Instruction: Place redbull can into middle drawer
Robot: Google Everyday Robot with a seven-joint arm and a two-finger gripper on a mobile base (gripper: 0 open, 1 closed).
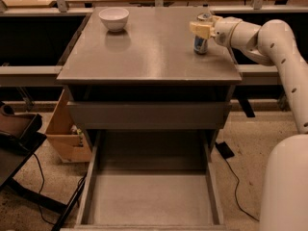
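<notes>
The redbull can (200,44) stands upright on the grey cabinet top (149,52), near its right edge. My gripper (202,27) comes in from the right on the white arm (260,37) and sits at the can's upper part, hiding part of it below the top. The middle drawer (149,198) is pulled out wide at the bottom of the view, and its flat grey floor is bare. It lies well below and in front of the can.
A white bowl (114,18) stands at the far left of the cabinet top. A closed drawer front (149,115) sits above the open drawer. A cardboard box (67,134) and cables lie on the floor to the left. The robot's white body (286,186) fills the lower right.
</notes>
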